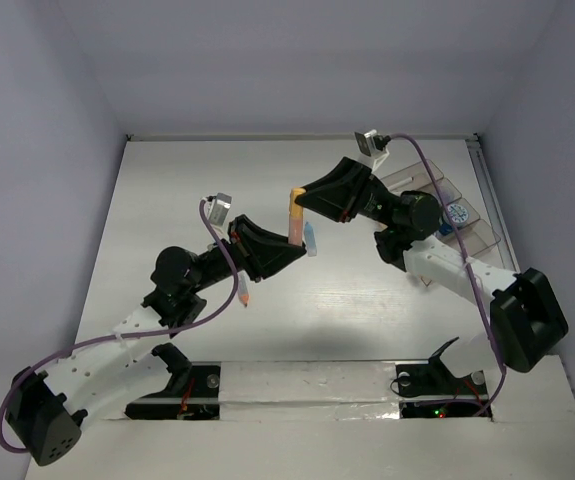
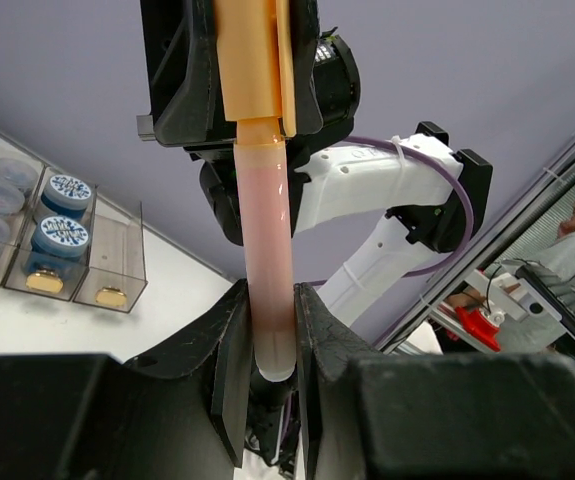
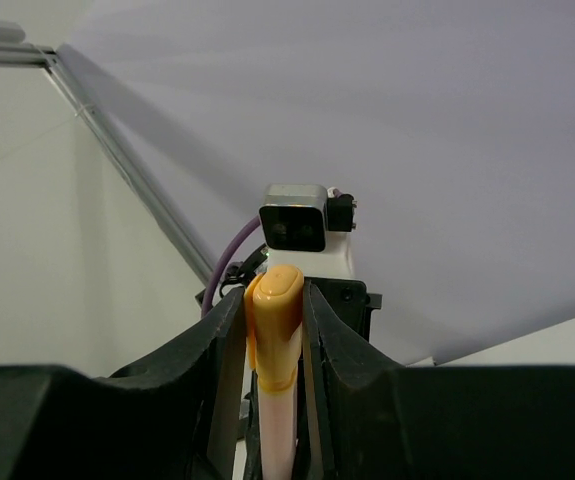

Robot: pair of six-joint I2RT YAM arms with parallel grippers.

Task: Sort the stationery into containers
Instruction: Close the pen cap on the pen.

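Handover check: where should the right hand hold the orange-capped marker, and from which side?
On the orange cap, coming end-on from opposite the left hand. The marker spans the two hands and the left pinches its rounded pink tail, so the cap end is what remains to hold. The right hand grips there now.

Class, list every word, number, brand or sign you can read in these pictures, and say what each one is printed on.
No text can be read in any view.
On the blue jar lids in the clear tray: a white printed pattern, too blurred to read.
On the orange-capped marker: no print shows on cap or barrel.
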